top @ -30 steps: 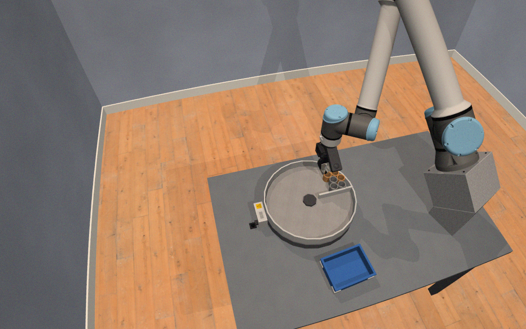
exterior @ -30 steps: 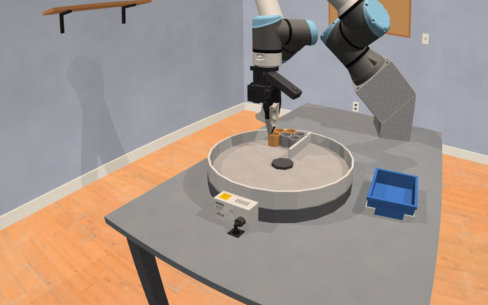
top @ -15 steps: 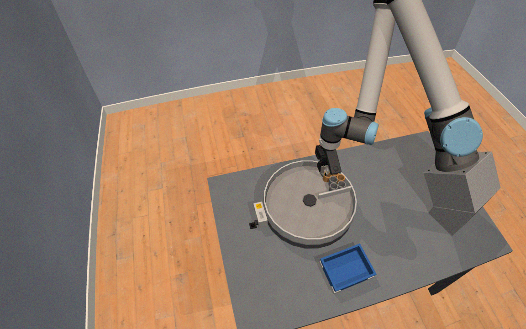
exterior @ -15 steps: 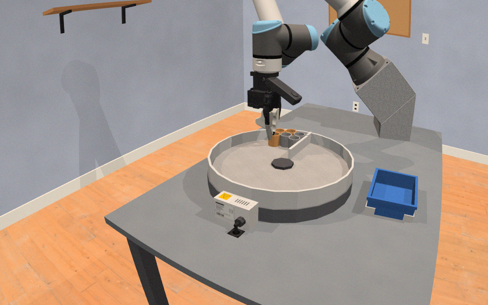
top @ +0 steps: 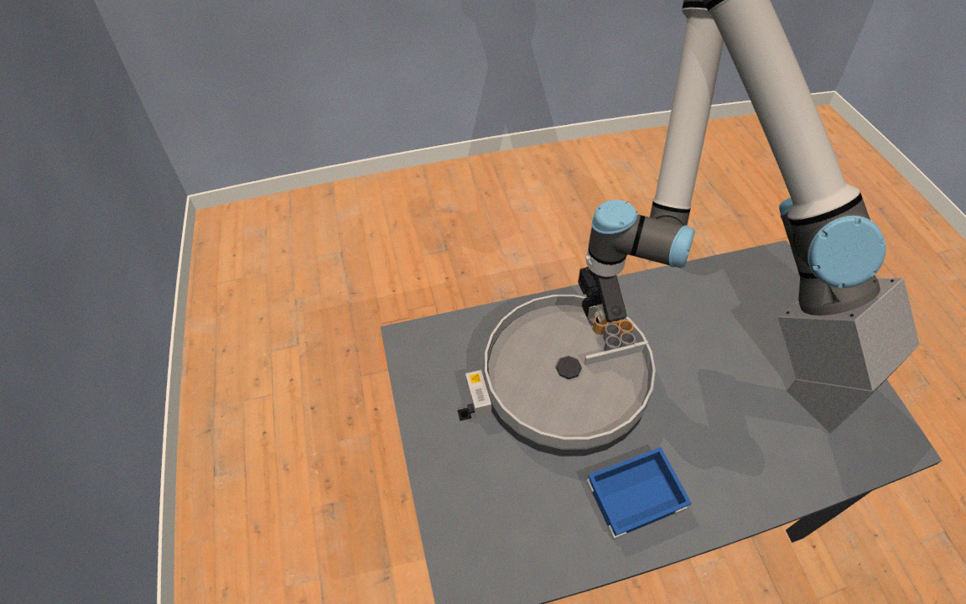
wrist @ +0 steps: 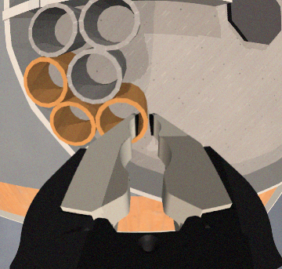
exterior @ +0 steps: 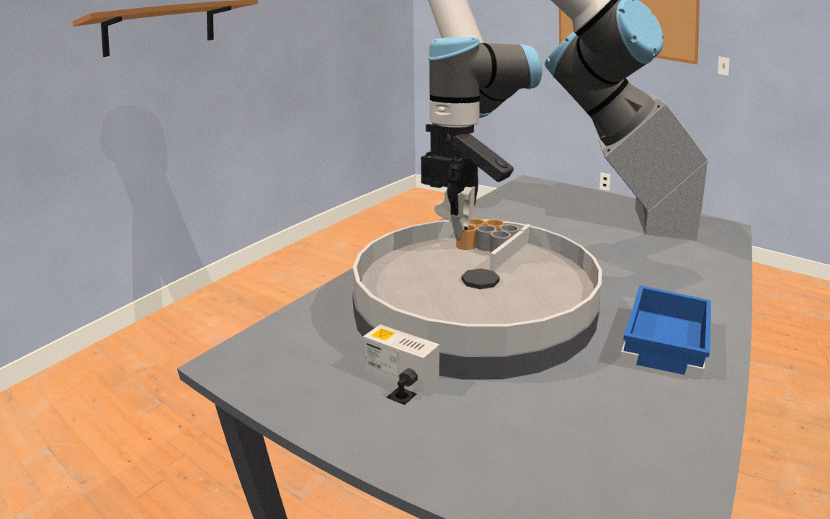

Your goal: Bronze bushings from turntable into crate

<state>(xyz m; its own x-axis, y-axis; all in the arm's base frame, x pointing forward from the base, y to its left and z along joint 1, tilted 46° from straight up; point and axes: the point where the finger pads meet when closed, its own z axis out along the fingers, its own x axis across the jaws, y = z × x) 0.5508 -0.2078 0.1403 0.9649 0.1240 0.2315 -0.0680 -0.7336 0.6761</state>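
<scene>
Three bronze bushings (top: pixel 599 328) (exterior: pixel 465 240) (wrist: pixel 135 92) stand on the turntable (top: pixel 547 409) (exterior: pixel 444 303) (wrist: pixel 188 73), beside its rim. The gripper (top: pixel 598 320) (exterior: pixel 462 233) (wrist: pixel 143 115), nearly closed and holding nothing, partly hides one. Contact is hard to make out.

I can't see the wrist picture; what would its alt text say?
Nearly closed gray fingers reach over the rim of one bronze bushing, clustered with two more bronze and three steel bushings inside a round turntable.
</scene>
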